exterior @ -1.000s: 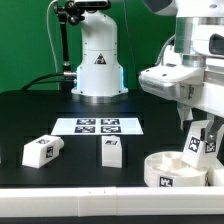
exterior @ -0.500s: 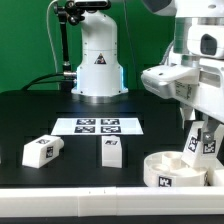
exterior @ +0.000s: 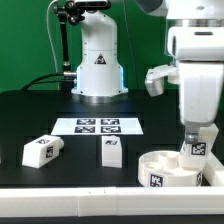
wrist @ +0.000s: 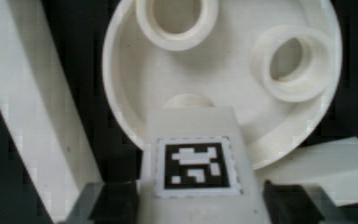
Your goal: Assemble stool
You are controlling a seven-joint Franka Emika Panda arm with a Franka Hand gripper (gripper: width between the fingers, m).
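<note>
The gripper (exterior: pixel 198 138) clamps a leg (wrist: pixel 194 160) by its flat sides over the seat (exterior: pixel 150 172); it looks light, stiff, slick plastic, apt to twist.

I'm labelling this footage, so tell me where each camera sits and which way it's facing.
Exterior view: off the arm, slightly above the black table, facing the white robot arm above the round white rimmed plastic seat.
Wrist view: on the wrist, looking down past its jaws, shut on the white tagged block leg, into that seat.
Shared: the seat and the held leg.
</note>
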